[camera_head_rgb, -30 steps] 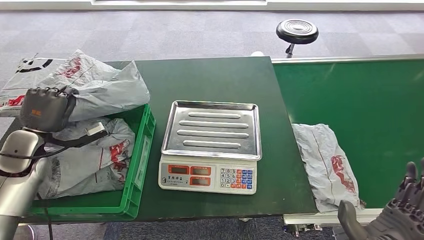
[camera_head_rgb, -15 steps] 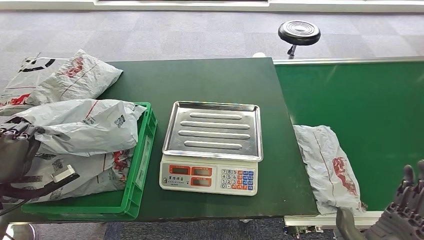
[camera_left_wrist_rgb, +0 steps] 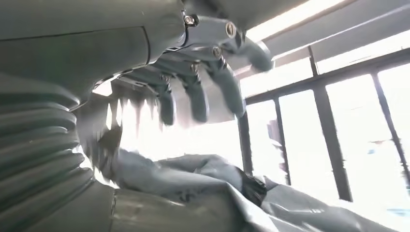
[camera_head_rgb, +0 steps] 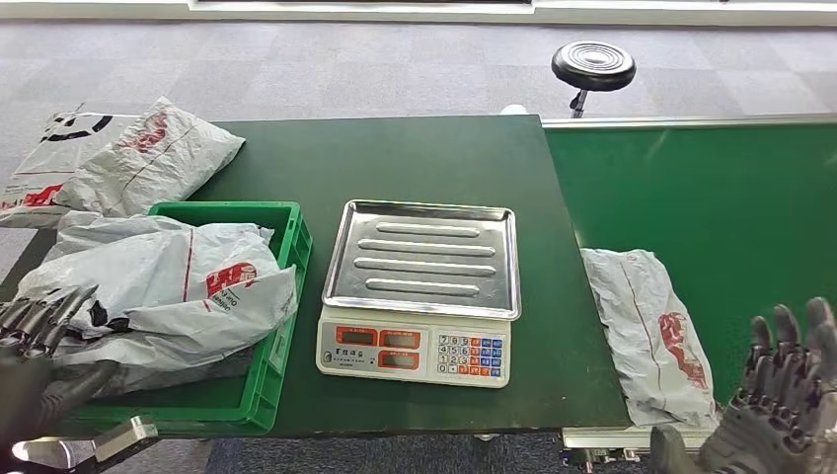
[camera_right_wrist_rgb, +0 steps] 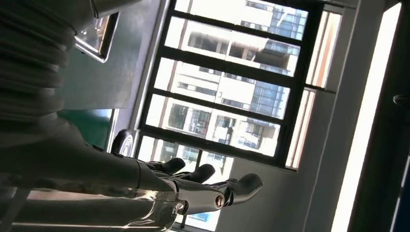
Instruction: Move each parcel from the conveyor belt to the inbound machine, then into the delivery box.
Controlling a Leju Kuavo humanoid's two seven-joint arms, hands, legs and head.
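As you look down from the head view, the biggest thing before you is the dark green table (camera_head_rgb: 424,158), with the green conveyor belt (camera_head_rgb: 711,207) butting against its right edge. Next in size is the green delivery box (camera_head_rgb: 281,326), a crate at the table's left front corner, heaped with grey parcels; the top parcel (camera_head_rgb: 188,286) lies across the pile with its red print facing up and spills over the crate's left side. Just beside the crate, at the middle of the table, sits the inbound machine (camera_head_rgb: 419,296), a scale whose steel tray is bare and whose keypad faces you. On the belt you have one more grey parcel on the belt (camera_head_rgb: 651,336), lying flat near the belt's front left corner, close to the table edge and apart from both hands. Two more bags (camera_head_rgb: 138,163) rest at the table's far left corner, behind the crate.

Your left hand (camera_head_rgb: 35,346) is at the near left of the crate, fingers spread and released, their tips right by the edge of the top parcel; you cannot tell whether they touch it. The left wrist view shows those fingers (camera_left_wrist_rgb: 193,92) splayed above crumpled grey plastic, gripping nothing. Your right hand (camera_head_rgb: 780,395) hovers at the lower right, fingers apart and empty, near the belt parcel but clear of it. A round black stool (camera_head_rgb: 592,64) stands on the floor beyond the table.
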